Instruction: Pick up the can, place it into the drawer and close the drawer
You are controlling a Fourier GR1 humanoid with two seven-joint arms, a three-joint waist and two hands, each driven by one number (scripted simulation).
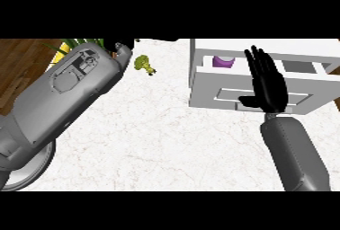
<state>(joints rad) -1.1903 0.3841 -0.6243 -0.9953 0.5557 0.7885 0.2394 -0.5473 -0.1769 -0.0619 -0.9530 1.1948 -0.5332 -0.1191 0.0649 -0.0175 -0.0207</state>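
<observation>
1. Can [222,61]: purple, sitting inside the open drawer [259,92], far-left corner of the compartment. Only its top and part of its side show above the drawer wall.
2. Drawer: white, pulled out toward the near side, at the far right of the tabletop [166,139]. Front panel with a recessed handle faces near.
3. Right hand [267,87]: over the drawer, black fingers [259,60] straight and together, pointing far, thumb stuck out to the left. Holds nothing. It overlaps the drawer front and compartment in view; cannot tell whether it touches the drawer. It sits just right of the can, apart from it.
4. Right forearm [295,152]: grey, comes in from the near right edge.
5. Left forearm [63,94]: grey, large in view, runs diagonally from near left to far left. Left hand [121,48] mostly hidden behind the wrist; cannot tell its finger state.
6. Small yellow-green object [144,64] on the tabletop, far centre-left, well left of the drawer.
7. Grey plate [33,173] at the near left, partly under the left forearm.
</observation>
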